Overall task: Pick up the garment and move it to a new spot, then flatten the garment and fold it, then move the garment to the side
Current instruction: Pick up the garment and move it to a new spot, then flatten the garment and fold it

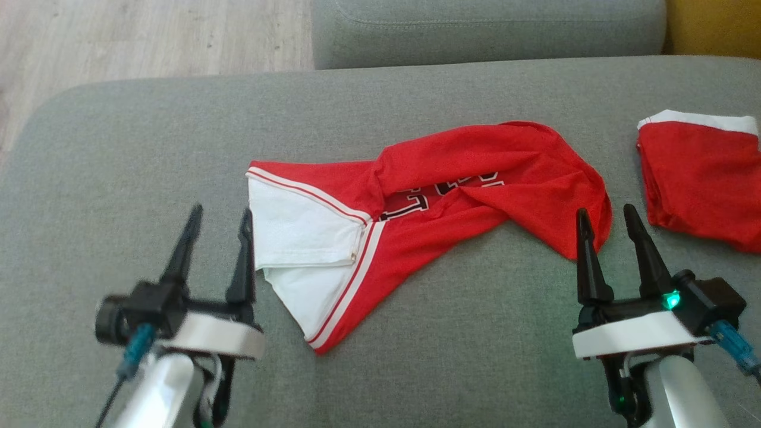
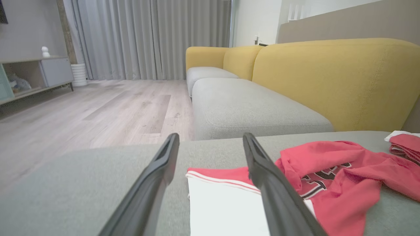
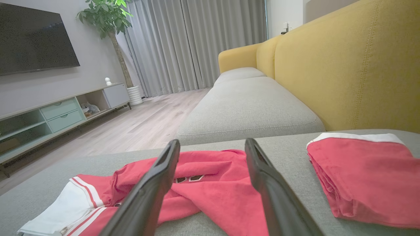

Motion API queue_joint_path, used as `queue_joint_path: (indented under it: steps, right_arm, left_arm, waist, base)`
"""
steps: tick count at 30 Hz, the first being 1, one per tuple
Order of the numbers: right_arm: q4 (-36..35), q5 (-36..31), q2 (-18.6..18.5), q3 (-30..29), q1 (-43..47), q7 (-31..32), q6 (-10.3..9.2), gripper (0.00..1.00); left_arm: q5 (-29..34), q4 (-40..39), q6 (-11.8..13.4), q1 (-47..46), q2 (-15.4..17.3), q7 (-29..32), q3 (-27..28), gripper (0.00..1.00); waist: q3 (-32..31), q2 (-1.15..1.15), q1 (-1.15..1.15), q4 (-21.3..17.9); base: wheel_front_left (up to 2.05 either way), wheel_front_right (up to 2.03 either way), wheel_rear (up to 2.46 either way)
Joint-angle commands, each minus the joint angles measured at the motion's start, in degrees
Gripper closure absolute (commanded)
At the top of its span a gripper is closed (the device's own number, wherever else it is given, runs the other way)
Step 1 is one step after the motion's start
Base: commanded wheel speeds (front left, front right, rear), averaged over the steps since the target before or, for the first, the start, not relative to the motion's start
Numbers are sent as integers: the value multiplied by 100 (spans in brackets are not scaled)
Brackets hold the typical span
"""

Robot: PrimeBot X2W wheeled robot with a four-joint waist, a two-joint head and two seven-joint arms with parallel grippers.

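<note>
Garment (image 1: 475, 169), a red jersey with white panels and dark lettering, lies crumpled across the middle of the grey seat (image 1: 148, 148), between the left end effector (image 1: 221, 211) and the right end effector (image 1: 606, 210). The left end effector has its fingers spread wide with nothing between them. Its inner finger stands just beside the white edge at the garment's left end; whether it touches the cloth cannot be told. In the left wrist view this end effector (image 2: 210, 136) frames bare seat and a strip of the white panel. The right end effector is also spread wide and empty, at the garment's right end, and its left finger crosses the red hem in the head view. In the right wrist view this end effector (image 3: 212, 141) has the red cloth below and beyond its fingers. A second garment (image 1: 701, 178), red with a white band, sits folded farther right, apart from the first. Beyond the seat are a yellow backrest (image 2: 328, 82) and a pale wood floor (image 1: 148, 35).
</note>
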Motion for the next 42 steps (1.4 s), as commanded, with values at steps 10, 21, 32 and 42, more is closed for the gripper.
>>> queue_joint_path:
  steps: [10, 21, 32, 42]
  right_arm:
    - [-131, -40, -27, 143, -55, -61, -4, 0]
    - [-134, 27, -27, 153, -108, -61, -4, 0]
    - [-99, 29, -27, 148, -139, -61, -4, 0]
    - [-71, 35, -27, 150, -145, -61, -4, 0]
  left_arm:
    - [354, -98, -317, -98, -96, -2, 263, 0]
    - [846, 730, -671, -661, 230, 619, -337, 0]
    - [912, 1009, -659, -823, 265, 638, -455, 0]
    - [1113, 1117, -774, -973, 405, 904, -738, 0]
  waist:
    - [29, 0, 1, -40]
    - [271, 0, 1, -194]
    - [290, 0, 1, -204]
    - [339, 0, 1, -193]
  base:
    - [0, 0, 0]
    - [0, 0, 0]
    - [0, 0, 0]
    - [0, 0, 0]
